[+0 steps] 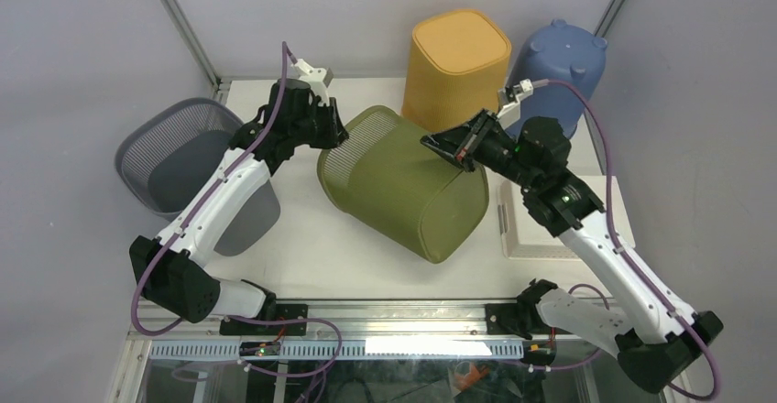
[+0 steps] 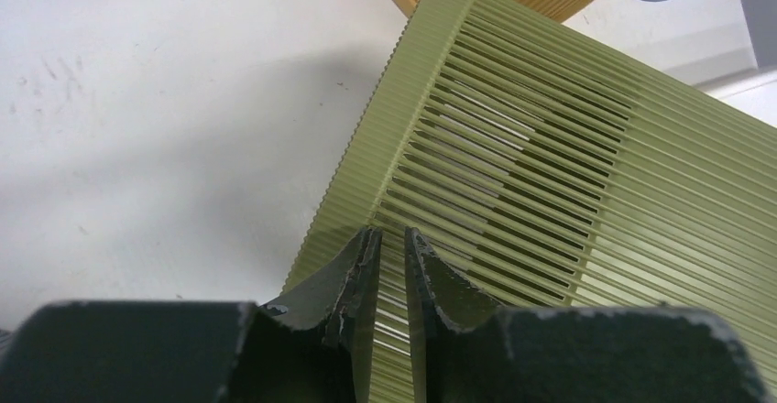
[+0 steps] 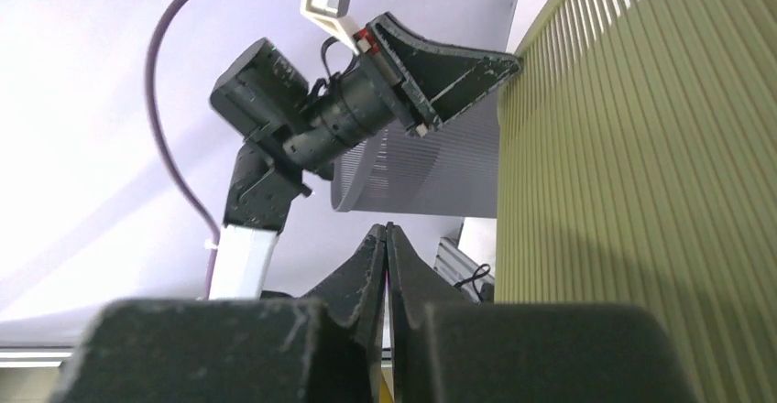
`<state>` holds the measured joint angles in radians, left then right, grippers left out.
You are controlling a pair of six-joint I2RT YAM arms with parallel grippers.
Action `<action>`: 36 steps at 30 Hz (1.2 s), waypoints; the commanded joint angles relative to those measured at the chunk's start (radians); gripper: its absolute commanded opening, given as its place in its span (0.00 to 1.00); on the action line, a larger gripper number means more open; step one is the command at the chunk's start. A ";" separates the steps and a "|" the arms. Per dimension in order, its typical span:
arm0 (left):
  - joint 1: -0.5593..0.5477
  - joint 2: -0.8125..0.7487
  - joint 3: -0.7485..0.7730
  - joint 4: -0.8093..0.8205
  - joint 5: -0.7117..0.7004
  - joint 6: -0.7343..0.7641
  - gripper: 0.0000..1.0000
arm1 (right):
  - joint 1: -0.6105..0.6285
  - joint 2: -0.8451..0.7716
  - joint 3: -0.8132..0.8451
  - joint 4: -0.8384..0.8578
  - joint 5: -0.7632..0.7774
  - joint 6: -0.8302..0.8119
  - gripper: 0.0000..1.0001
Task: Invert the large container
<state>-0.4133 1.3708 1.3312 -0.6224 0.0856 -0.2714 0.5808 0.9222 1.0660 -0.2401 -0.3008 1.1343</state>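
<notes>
White table [image 1: 311, 247] under grey walls, carrying everything. Largest on it: large container [image 1: 403, 188], olive and ribbed, lying on its side between the two sets of fingers, mouth seemingly toward the left pair, closed base toward the near right. Beyond the right fingers, orange bin [image 1: 456, 59] and blue bin [image 1: 561, 69], close behind the container. Outboard of the left fingers, grey mesh basket [image 1: 169, 151]. Left gripper [image 2: 392, 238] at the container's rim band, fingers slightly open, not yet grasping. Right gripper [image 3: 386, 234] clenched on nothing, pads pressed together, just beside the slatted side wall, high on it.

Judged roughly halfway: on its side, mouth not yet down. For a clean finish, hold the rim pinch deep, not at the very edge; probably a slippery, flexing band. Draw the gripped rim outward and down toward the table in one slow arc, away from the orange bin. Use the closed right fingers as a blunt pusher, nudging the base end up and steadying against a sideways roll. Let go only with the whole rim flat on the table.
</notes>
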 commanded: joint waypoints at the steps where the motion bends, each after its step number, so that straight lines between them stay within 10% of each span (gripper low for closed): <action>1: -0.004 0.000 -0.026 0.005 0.019 0.001 0.20 | 0.014 0.096 0.053 0.132 0.010 -0.071 0.04; 36: 0.086 0.308 0.115 0.060 -0.122 0.029 0.28 | 0.022 -0.113 0.079 -0.359 0.025 -0.378 0.21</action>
<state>-0.3321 1.6356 1.3861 -0.5102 -0.0433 -0.2703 0.5983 0.8143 1.1465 -0.6037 -0.2523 0.7849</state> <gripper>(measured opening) 0.264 0.208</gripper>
